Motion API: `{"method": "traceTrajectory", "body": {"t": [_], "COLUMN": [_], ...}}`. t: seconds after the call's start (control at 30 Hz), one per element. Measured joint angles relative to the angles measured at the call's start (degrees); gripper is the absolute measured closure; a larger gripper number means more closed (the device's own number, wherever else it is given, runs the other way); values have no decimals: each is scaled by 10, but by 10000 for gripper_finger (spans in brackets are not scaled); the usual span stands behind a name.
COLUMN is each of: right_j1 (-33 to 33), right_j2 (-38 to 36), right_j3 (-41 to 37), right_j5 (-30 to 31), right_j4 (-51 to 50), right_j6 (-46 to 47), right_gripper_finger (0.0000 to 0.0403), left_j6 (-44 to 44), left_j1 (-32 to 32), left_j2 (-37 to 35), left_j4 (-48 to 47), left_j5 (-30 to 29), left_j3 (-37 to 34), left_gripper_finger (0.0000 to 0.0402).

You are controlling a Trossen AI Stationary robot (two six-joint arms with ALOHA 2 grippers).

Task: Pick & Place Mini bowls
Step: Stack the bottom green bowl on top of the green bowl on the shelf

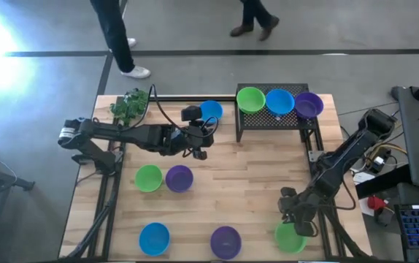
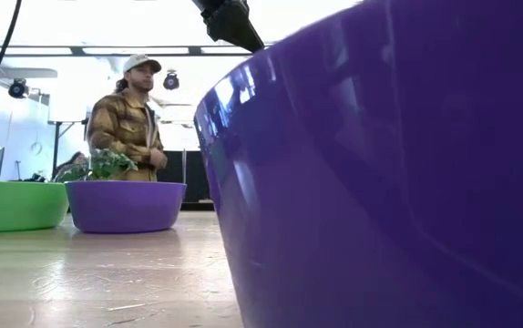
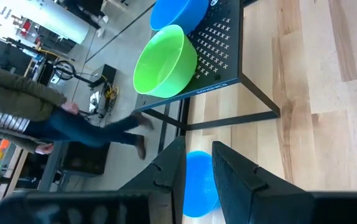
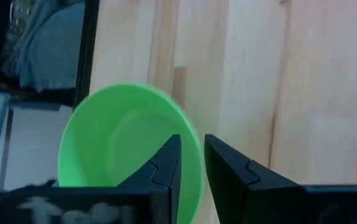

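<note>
Three mini bowls, green (image 1: 250,98), blue (image 1: 279,101) and purple (image 1: 309,104), sit in a row on the black perforated rack (image 1: 271,123) at the far side of the surface (image 1: 246,183), which looks like the place where bowls are being collected. The left tool (image 1: 201,139) hovers just beside a blue bowl (image 1: 211,111) lying on the wood next to the rack; in the left wrist view its fingers (image 3: 169,171) stand slightly apart with that bowl showing through the gap, released and gripping nothing. The right tool (image 1: 297,219) is low at the near right corner over a green bowl (image 1: 290,238), its fingers (image 4: 166,165) parted astride the rim, apparently lined up for a pinch; whether they already bite the rim I cannot tell. Four more bowls lie loose: green (image 1: 148,177) and purple (image 1: 179,177) touching mid-surface, blue (image 1: 154,238) and purple (image 1: 225,241) near the front edge.
</note>
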Motion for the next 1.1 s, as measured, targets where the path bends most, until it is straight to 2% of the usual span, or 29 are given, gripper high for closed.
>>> {"method": "traceTrajectory", "body": {"t": [0.17, 0.3, 1.1], "right_j1": [22, 24, 34], "right_j2": [1, 1, 1], "right_j3": [-4, -4, -34], "right_j5": [10, 49, 49], "right_j4": [-1, -10, 9], "right_j6": [-27, -35, -29], "right_gripper_finger": [335, 335, 335], "left_j6": [0, -1, -5], "left_j1": [0, 0, 0], "left_j2": [0, 0, 0], "left_j4": [0, 0, -4], "left_j5": [0, 0, 0], "left_j3": [0, 0, 0], "left_gripper_finger": [319, 319, 319]}}
